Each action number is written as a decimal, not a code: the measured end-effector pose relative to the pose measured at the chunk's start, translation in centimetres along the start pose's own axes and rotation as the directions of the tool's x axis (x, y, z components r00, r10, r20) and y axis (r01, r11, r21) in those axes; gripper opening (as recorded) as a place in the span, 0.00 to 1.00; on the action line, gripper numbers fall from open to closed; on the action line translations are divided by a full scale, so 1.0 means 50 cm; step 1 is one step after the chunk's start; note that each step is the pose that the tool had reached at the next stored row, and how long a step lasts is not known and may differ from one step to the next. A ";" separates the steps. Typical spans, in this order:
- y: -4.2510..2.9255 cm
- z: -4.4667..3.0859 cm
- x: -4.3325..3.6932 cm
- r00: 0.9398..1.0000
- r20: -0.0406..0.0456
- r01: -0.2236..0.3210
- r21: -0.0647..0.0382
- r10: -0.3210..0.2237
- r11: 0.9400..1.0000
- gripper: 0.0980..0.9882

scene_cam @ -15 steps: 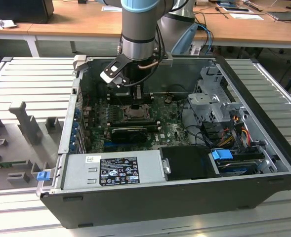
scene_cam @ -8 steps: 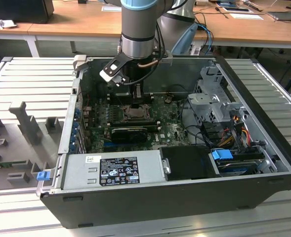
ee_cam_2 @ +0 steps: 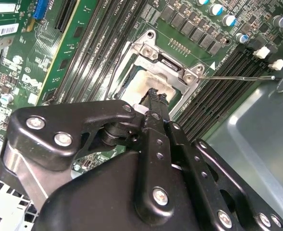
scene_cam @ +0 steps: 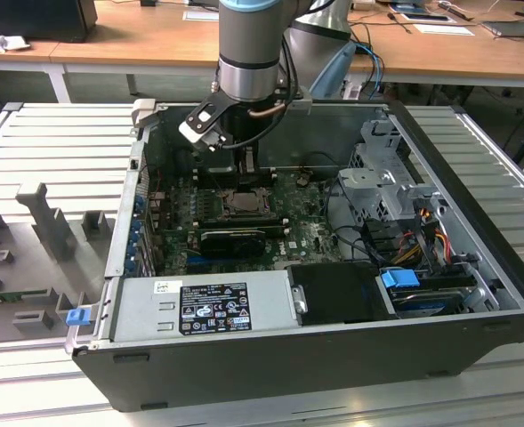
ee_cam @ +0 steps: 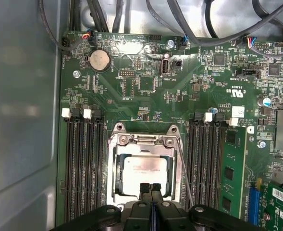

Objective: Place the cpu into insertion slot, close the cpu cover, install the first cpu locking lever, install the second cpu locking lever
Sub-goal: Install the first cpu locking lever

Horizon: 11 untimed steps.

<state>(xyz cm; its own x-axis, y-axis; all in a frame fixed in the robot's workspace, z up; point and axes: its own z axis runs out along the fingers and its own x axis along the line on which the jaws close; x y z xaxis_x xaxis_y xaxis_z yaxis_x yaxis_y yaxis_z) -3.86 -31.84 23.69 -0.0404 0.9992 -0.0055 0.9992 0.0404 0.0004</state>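
The arm (scene_cam: 244, 53) is a grey metal cylinder with a pale blue ring (scene_cam: 253, 5) above. Just below this cylinder hang a white-and-black block (scene_cam: 201, 124) and a thin copper-brown cable (scene_cam: 266, 111). Further below, the black gripper (ee_cam: 151, 188) has links held by silver screws (ee_cam_2: 160, 196).

The pale, silvery cpu (ee_cam: 145, 174) lies flat in the insertion slot (scene_cam: 242, 203). It shows through the square window of the cpu cover (ee_cam: 143, 140), a metal frame lying down over it. One thin wire locking lever (ee_cam_2: 237, 77) angles out sideways from the socket's corner.

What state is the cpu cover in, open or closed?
Closed: the cpu cover lies flat around the cpu, which shows through its square window.
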 end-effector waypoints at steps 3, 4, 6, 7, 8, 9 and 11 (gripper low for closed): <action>0.000 -0.006 0.000 1.000 0.000 0.000 0.000 0.000 1.000 0.01; 0.000 -0.007 0.000 1.000 0.000 0.000 0.000 0.000 1.000 0.01; 0.000 -0.010 0.000 1.000 0.000 0.000 0.000 0.000 1.000 0.01; 0.000 -0.012 0.000 1.000 0.000 0.000 0.000 0.000 1.000 0.01; 0.000 -0.014 0.000 1.000 0.001 0.000 0.000 0.000 1.000 0.01; 0.000 -0.016 0.000 1.000 0.000 0.000 0.000 0.000 1.000 0.01; 0.000 -0.019 0.000 1.000 0.001 0.000 0.000 0.000 1.000 0.01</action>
<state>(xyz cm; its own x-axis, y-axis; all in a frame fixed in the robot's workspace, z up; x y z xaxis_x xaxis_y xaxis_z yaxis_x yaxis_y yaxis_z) -3.86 -31.84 24.65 -0.0404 0.9992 -0.0061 0.9992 0.0404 0.0004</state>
